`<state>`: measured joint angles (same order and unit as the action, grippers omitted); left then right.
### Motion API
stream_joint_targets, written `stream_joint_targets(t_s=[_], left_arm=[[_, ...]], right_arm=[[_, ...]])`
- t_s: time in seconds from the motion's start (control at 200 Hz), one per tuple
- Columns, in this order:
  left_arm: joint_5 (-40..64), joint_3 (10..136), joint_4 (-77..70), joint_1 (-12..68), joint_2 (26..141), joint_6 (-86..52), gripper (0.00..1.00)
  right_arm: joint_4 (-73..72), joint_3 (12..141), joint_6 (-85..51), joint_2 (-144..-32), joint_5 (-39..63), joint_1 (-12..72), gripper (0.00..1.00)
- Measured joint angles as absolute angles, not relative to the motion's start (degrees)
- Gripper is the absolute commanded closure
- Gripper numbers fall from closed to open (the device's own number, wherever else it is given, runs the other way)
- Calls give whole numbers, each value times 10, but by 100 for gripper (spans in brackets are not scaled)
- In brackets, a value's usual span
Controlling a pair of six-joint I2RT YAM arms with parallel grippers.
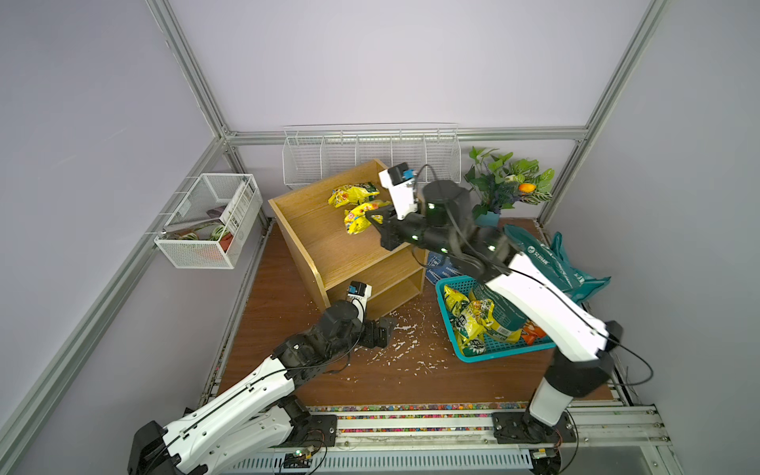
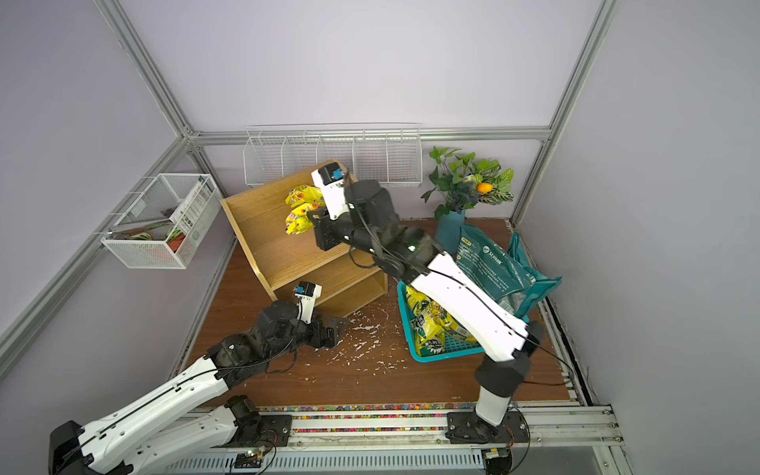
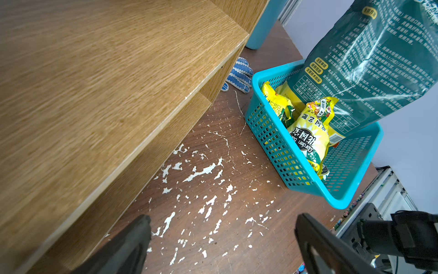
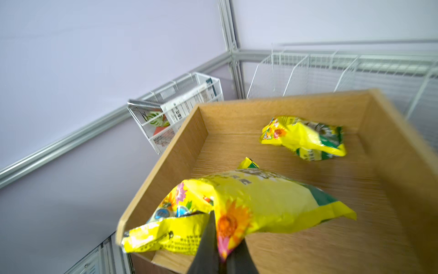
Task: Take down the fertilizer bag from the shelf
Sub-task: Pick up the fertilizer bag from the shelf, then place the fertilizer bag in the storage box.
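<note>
The right wrist view alone shows the grip up close. The right gripper (image 4: 220, 237) has its jaws pressed together on the flowered edge of a yellow fertilizer bag (image 4: 248, 204). The bag hangs over the top tier of the shelf (image 4: 343, 237), and I cannot tell whether its far end touches the wood. In both top views the arm hides that pinch, and only the bag (image 1: 360, 218) (image 2: 300, 220) shows beside the black fingers. A second yellow bag (image 4: 305, 138) lies further back on the same tier, apart from the first, so the shelf carries two. The left wrist view shows the left gripper (image 3: 222, 237) with its jaws spread wide and nothing between them, low over the brown table (image 3: 213, 213) by the shelf's lower front edge. The same view shows blue-dotted gloves (image 3: 239, 76) on the table behind the blue basket (image 3: 267, 147). Three yellow bags lie in the basket, and one large dark green bag (image 3: 379, 59) leans in it. A top view adds an orange packet (image 1: 532, 333) in the basket. It also shows one potted plant (image 1: 506, 181), one white wire rack (image 1: 370, 152) and one mesh basket (image 1: 209, 222). The lower two tiers of the shelf show no bags.
</note>
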<state>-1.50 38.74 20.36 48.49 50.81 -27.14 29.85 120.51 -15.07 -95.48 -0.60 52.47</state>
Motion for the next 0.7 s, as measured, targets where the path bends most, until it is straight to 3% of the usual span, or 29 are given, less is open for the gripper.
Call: stream_joint_targets(t_s=[0.38,0.695], left_arm=[[-1,401,173,485,554,-263,0],[13,419,149,485,591,-263,1]], right_arm=[[348,944,-133,-650,-188,525,100],[517,800,-272,-558,-278,525,100]])
